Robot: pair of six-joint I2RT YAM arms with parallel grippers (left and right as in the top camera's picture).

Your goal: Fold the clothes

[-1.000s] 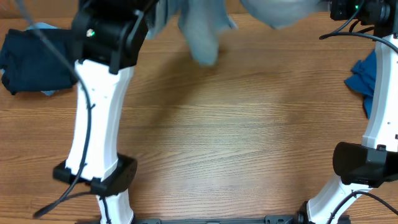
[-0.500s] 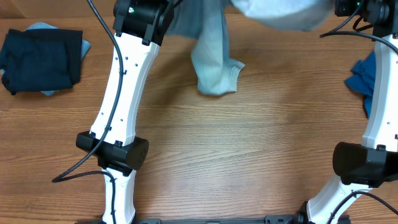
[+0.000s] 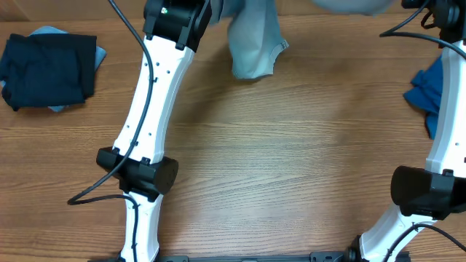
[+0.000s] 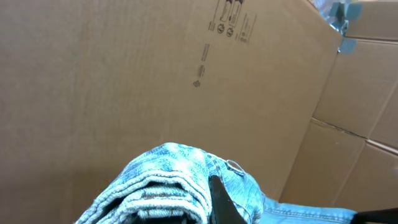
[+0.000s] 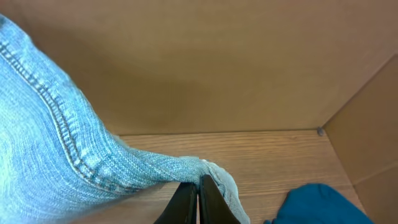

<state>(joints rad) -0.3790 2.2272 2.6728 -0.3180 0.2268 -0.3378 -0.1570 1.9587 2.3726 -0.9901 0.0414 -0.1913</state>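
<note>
Pale washed-blue denim shorts [image 3: 254,45], lifted off the wooden tabletop [image 3: 284,175] and stretched along its far edge between the two grippers. One leg hangs down over the far-centre of the tabletop with its stitched hem lowest; the rest of the cloth runs off the top of the overhead view toward the far-right corner. The left gripper [image 4: 208,205] is closed on a bunched fold of the shorts [image 4: 165,186], which heaps up over its one visible dark finger. The right gripper [image 5: 192,200] has its fingers pressed together, pinching a seamed edge of the shorts [image 5: 56,143] that slopes away to the upper left of the wrist view. A dark navy garment [image 3: 47,69] lies folded at the far-left corner, resting on a pale blue cloth [image 3: 101,53] that shows only at its margins, well apart from the shorts. A royal-blue garment [image 3: 424,91] lies crumpled against the right edge, partly hidden by the white right arm [image 3: 445,138]; it also shows low in the right wrist view [image 5: 320,205], near the gripper. The white left arm [image 3: 149,116] crosses the left-centre of the tabletop diagonally. The centre and the near edge between the arm bases are bare wood. A plain cardboard wall [image 4: 124,74] stands behind the far edge.
</note>
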